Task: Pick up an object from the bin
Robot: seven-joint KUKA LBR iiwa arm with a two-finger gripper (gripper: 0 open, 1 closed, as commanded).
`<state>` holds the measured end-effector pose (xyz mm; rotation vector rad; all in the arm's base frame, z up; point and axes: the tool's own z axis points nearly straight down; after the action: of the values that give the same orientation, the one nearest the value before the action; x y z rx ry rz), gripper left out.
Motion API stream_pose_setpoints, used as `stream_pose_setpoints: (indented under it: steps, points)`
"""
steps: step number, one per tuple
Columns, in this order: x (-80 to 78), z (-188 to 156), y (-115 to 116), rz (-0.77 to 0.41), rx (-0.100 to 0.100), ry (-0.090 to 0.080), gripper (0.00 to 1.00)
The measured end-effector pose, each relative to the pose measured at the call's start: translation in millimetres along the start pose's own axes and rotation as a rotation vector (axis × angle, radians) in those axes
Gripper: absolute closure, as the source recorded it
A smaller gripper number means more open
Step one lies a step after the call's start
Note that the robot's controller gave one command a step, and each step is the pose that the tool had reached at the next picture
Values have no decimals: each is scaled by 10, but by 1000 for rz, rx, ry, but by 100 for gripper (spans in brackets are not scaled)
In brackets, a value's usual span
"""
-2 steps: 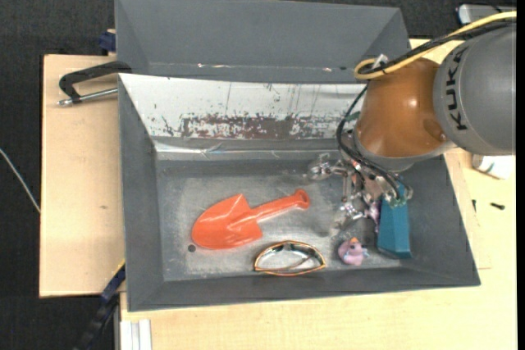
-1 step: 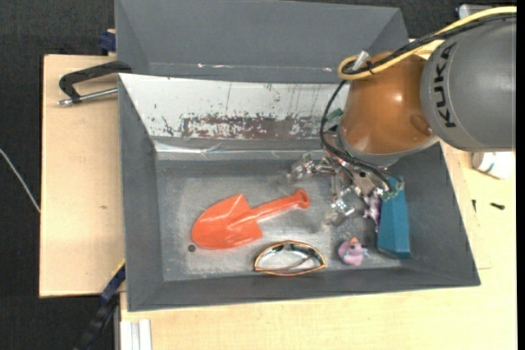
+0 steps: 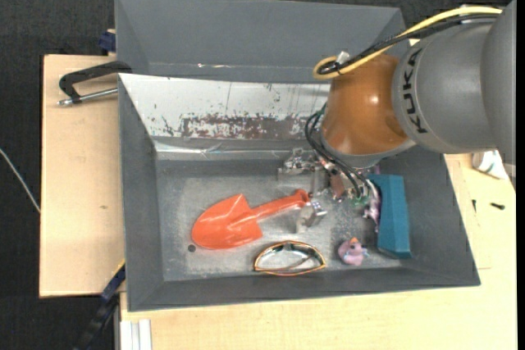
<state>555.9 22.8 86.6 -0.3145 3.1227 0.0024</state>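
Note:
An orange toy shovel (image 3: 228,224) lies flat on the bin floor, blade to the left, handle pointing right. My gripper (image 3: 305,191) is down over the end of that handle, one fingertip (image 3: 312,214) on its near side and the other on its far side. The jaws stand apart, so it is open with the handle between them. The shovel rests on the floor, not lifted. A pair of brown-rimmed goggles (image 3: 289,258) lies just in front of the gripper by the front wall.
A blue rectangular block (image 3: 393,214) lies along the right wall, with a small pink and purple toy (image 3: 353,252) to the left of its front end. The arm's orange cover and cables hang over the back right of the bin.

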Motion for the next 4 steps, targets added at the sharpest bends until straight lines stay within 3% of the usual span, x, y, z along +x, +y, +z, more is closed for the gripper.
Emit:
stream_pose_setpoints:
  steps: [1,4]
  points:
    - [-181,101,189,-350,4,6,100]
    - [-189,77,197,-349,2,-2,100]
